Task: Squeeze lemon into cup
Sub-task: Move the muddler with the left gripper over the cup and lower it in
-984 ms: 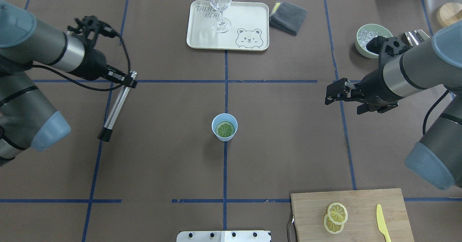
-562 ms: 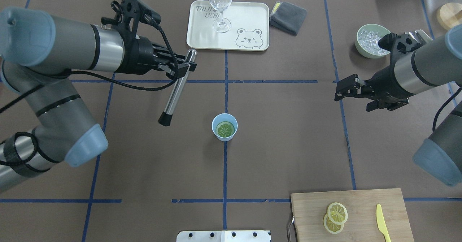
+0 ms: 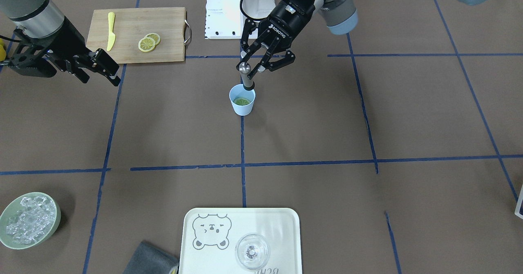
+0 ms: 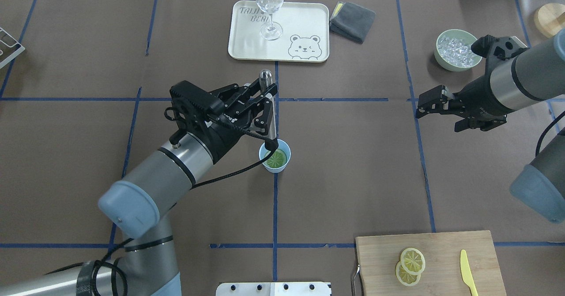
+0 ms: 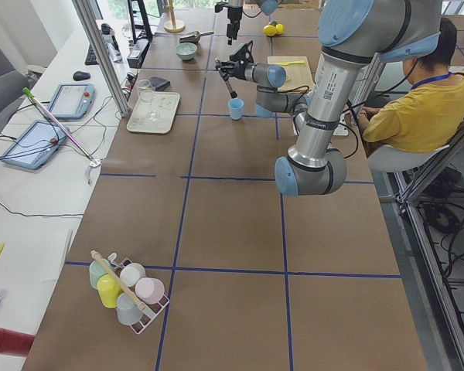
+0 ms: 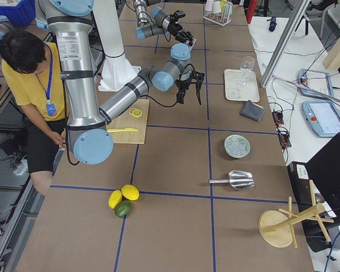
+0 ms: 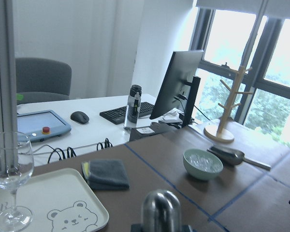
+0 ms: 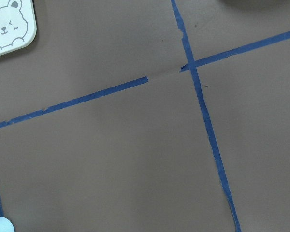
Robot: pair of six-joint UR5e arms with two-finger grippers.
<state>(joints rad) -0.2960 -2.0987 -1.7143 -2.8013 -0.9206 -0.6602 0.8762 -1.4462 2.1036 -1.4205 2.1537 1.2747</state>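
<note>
The light-blue cup (image 4: 274, 169) stands at the table's middle, also in the front view (image 3: 242, 108). The lemon (image 4: 276, 158) lies inside it, cut face up, looking greenish in there (image 3: 242, 101). My left gripper (image 4: 267, 98) is shut on a silver muddler (image 4: 273, 115) and holds it nearly upright (image 3: 246, 77). Its black tip is at the cup's rim on my left side. I cannot tell whether it touches the lemon. My right gripper (image 4: 435, 104) is open and empty, far to the right of the cup (image 3: 102, 67).
A cream tray (image 4: 304, 22) with a clear glass (image 4: 269, 4) stands at the back, a grey cloth (image 4: 352, 20) beside it. A green bowl of ice (image 4: 455, 51) sits back right. The cutting board (image 4: 441, 252) at front right holds two lemon slices (image 4: 410, 265) and a yellow knife (image 4: 467, 271).
My left arm has swung from the far left to the centre, carrying the muddler and turning it upright over the cup. My right gripper has drifted slightly to the right.
</note>
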